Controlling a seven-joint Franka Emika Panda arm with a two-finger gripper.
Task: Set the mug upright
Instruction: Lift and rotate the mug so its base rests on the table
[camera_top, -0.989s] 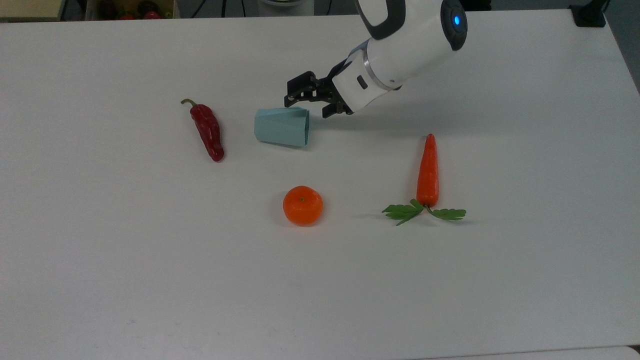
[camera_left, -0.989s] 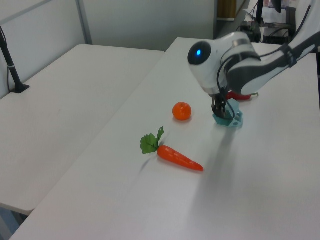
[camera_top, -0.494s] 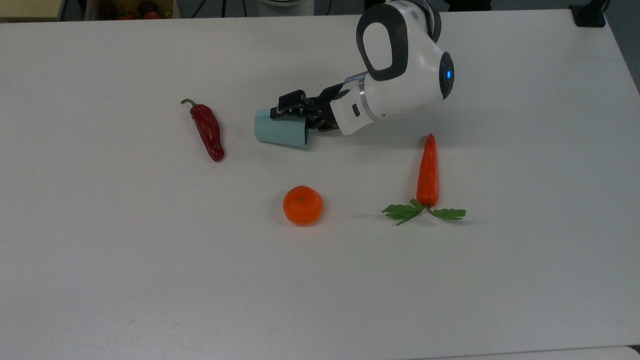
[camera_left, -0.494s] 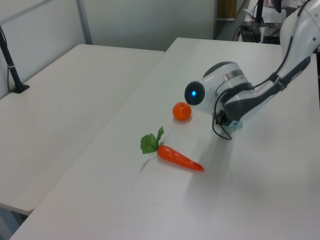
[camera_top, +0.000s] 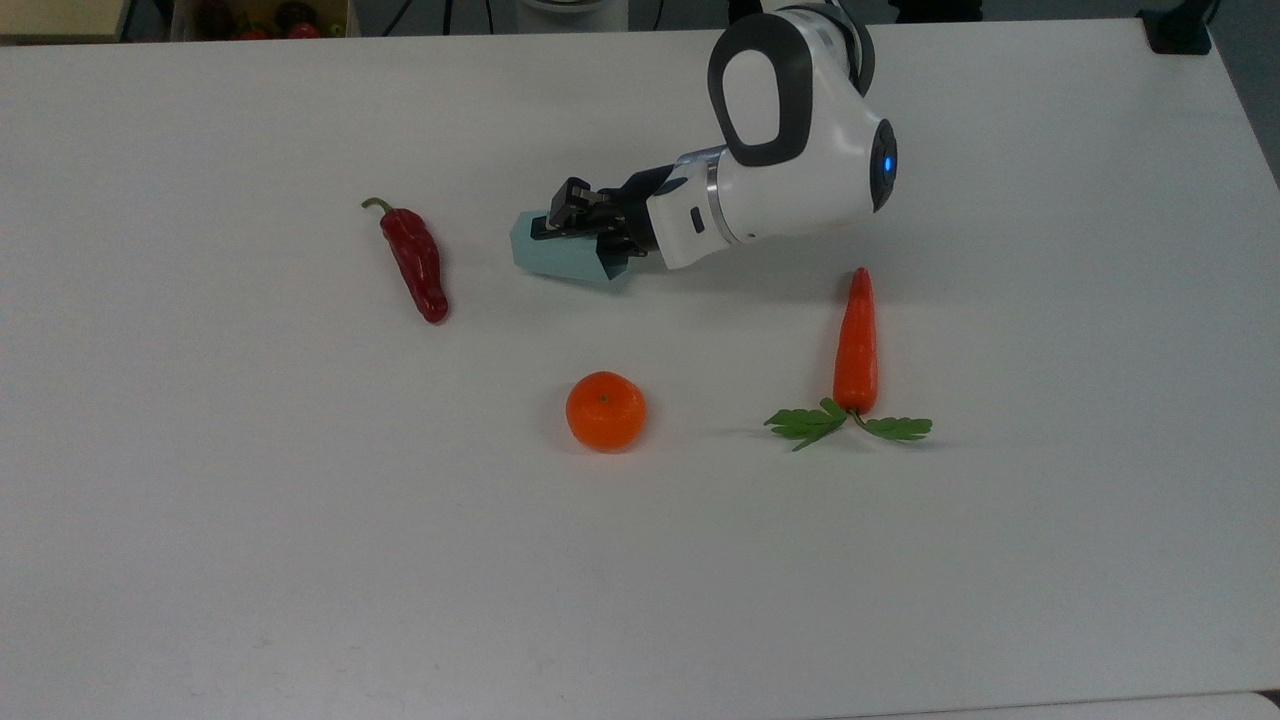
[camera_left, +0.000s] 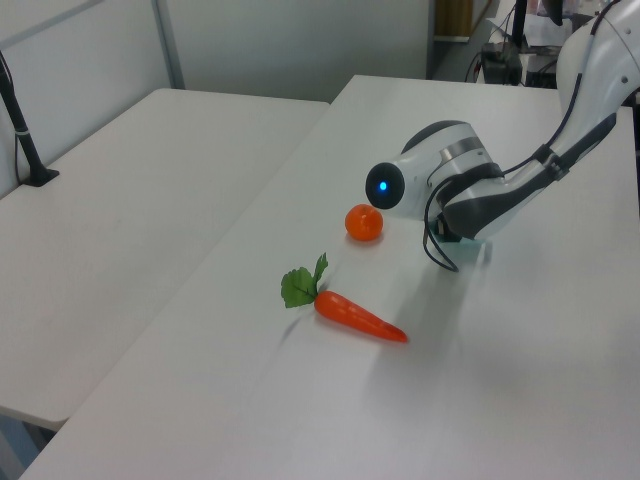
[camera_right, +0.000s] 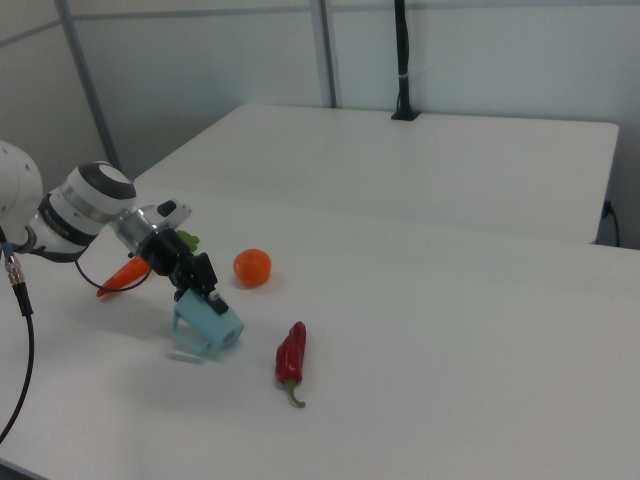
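In the top view, the gripper (camera_top: 585, 222) overlaps the upper face of the mug (camera_top: 560, 258), hiding that face and the rim nearest the wrist; finger spacing cannot be read there. In the left view, the wrist housing covers almost the whole mug (camera_left: 478, 247), leaving a pale sliver at the housing's 4 o'clock side. In the right view, the carrot (camera_right: 122, 277) is largely visible below the arm, with its leaves partly covered. The arm (camera_right: 20, 215) is cut off by the right view's left edge. A box of dark and red items (camera_top: 262, 17) at the table's 11 o'clock is cropped by the top view's upper edge; contents unidentifiable.
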